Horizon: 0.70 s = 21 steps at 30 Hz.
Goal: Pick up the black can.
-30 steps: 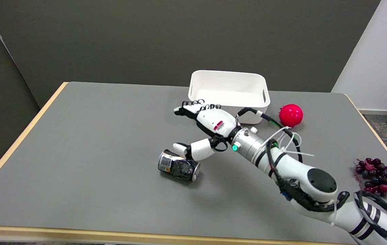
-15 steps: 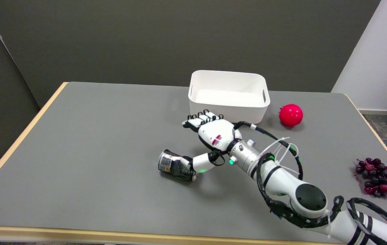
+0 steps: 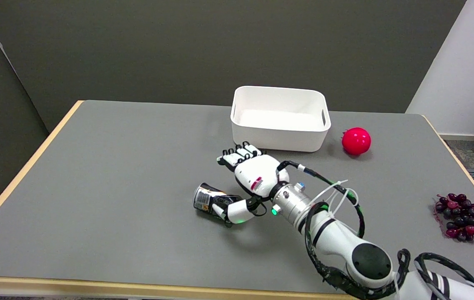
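Now: my right hand (image 3: 248, 179) low over grey table (image 3: 107, 166), nothing grasped, fingers apart. Small black cylindrical drink can (image 3: 211, 202) lies on side near table middle, just left of palm. Long axis runs left-right, slightly slanted. Thumb at can's near-right end, other fingers (image 3: 239, 153) spread beyond far side. Lowering open hand around barrel looks like next need.
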Tool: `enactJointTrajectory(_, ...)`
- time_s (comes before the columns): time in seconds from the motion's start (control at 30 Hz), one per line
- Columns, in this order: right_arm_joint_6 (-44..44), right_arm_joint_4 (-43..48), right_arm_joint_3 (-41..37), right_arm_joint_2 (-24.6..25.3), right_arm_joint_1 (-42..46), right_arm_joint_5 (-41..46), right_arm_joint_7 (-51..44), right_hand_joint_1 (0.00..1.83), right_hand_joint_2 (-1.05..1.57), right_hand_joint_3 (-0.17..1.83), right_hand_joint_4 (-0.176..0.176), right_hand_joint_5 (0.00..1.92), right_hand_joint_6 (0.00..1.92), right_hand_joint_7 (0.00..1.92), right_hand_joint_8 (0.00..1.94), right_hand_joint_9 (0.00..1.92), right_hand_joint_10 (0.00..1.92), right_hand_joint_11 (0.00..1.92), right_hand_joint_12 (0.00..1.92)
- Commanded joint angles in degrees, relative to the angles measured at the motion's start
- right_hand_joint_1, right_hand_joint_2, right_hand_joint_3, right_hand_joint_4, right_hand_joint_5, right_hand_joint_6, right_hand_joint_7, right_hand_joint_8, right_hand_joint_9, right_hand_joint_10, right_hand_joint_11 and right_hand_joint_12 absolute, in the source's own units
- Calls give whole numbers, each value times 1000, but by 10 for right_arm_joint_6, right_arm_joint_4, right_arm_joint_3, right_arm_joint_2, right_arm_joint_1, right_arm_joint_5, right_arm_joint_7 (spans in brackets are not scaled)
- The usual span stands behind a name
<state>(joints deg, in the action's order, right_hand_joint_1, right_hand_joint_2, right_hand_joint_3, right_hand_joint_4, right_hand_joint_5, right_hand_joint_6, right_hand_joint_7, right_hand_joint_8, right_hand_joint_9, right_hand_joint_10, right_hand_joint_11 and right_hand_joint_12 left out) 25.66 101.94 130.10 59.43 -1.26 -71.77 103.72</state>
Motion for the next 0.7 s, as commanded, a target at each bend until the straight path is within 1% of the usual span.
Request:
enactJointTrajectory(0.03,39,-8,49,39,0,-19,-3,458,655,771,-176,190,437,284,453,104,839,-1,907)
enactJointTrajectory(0.2,40,-21,55,52,0,-3,-3,458,660,771,-176,190,439,288,462,106,844,-1,906)
enactJointTrajectory(0.47,45,-52,53,57,-1,27,-1,459,664,770,-176,191,444,288,469,106,845,-1,901)
enactJointTrajectory(0.7,45,-76,50,59,-4,28,2,478,662,778,-176,158,407,267,461,101,841,-1,893)
